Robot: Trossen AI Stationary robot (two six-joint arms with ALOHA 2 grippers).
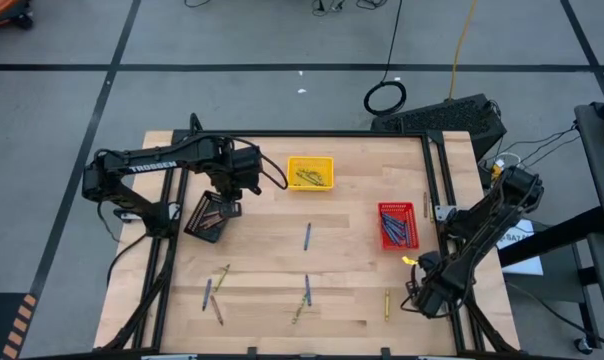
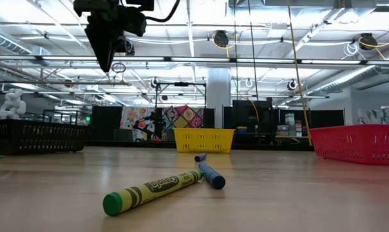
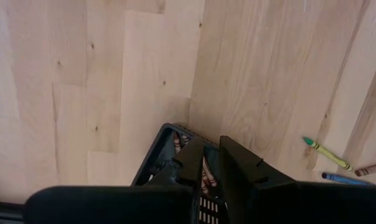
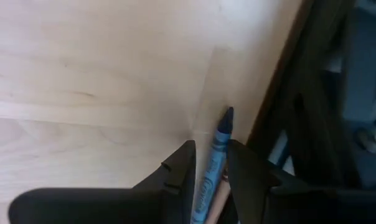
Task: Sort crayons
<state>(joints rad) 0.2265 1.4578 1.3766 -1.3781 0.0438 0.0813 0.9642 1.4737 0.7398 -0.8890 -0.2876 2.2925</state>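
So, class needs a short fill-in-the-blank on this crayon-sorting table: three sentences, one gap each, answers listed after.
1. The right gripper is shut on a ____ crayon.
2. The left gripper hangs over the ____ tray.
3. The blue crayons already sorted lie in the ____ tray.

Missing words: blue; black; red

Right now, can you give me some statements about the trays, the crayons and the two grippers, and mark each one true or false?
1. The red tray holds blue crayons. True.
2. The yellow tray is empty. False: it holds crayons.
3. The left gripper is above the black tray. True.
4. The right gripper is shut on a yellow crayon. False: a blue crayon sits between its fingers.
5. No crayons lie loose on the table. False: several do.
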